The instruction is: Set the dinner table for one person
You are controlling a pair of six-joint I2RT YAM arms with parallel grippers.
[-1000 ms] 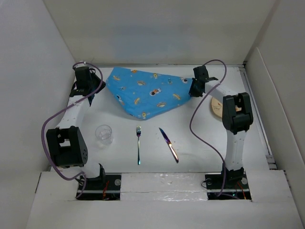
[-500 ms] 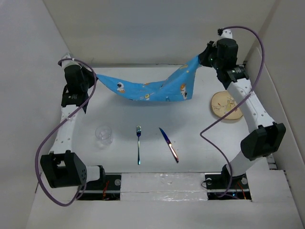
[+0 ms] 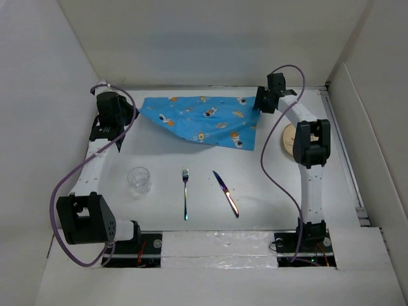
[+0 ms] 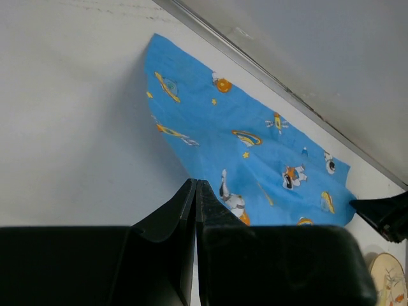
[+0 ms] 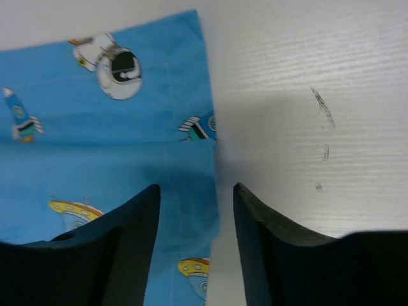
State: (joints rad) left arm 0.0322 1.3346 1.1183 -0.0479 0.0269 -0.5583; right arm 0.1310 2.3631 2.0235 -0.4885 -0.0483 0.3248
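White and matte, the dinner table (image 3: pixel 268 197) spans the scene. At far left, the left gripper (image 4: pixel 196 183) is pressed together at the edge of the blue placemat (image 3: pixel 204 120); whether it pinches cloth is unclear. Nearer lie a glass (image 3: pixel 139 178), fork (image 3: pixel 185 191) and knife (image 3: pixel 225 193). The right gripper (image 5: pixel 194 188) is spread over the placemat's right edge, near a plate (image 3: pixel 291 141).

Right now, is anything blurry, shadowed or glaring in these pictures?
Top view: soft even light, a glint on the knife, the cloth sharp. Left wrist view: the left fingers are dark and soft-edged, the cloth crisp. Right wrist view: the right fingers likewise blurred, with a grey shadow on the table beside the cloth's edge.
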